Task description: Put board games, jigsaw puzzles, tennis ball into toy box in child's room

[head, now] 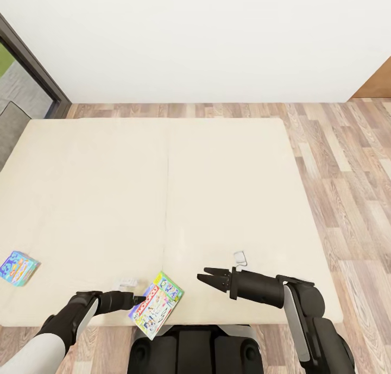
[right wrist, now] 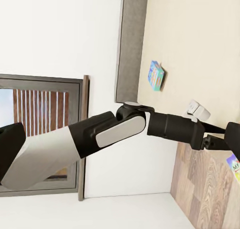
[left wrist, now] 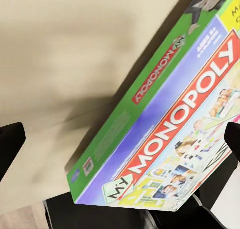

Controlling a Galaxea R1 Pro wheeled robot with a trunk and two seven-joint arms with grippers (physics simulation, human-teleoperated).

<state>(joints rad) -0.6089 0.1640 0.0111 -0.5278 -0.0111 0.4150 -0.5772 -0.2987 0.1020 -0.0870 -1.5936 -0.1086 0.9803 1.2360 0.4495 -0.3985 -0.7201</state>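
Observation:
The green Monopoly board game (head: 156, 304) lies aslant at the bed's (head: 163, 200) front edge, one corner overhanging it. My left gripper (head: 140, 299) is at the box's left edge. In the left wrist view its fingers (left wrist: 10, 144) stand wide apart and open, with the Monopoly box (left wrist: 165, 124) close in front and tilted above its shadow. A smaller blue board game (head: 18, 268) rests on the mattress at the far left and also shows as the blue box (right wrist: 156, 75) in the right wrist view. My right gripper (head: 202, 274) hovers open just right of the Monopoly box, pointing left.
Wood-plank floor (head: 347, 162) runs along the bed's right side and far end, below a white wall. A dark-framed window (head: 27, 75) stands at the left. The grey headboard (right wrist: 131, 44) shows in the right wrist view. Most of the mattress is bare.

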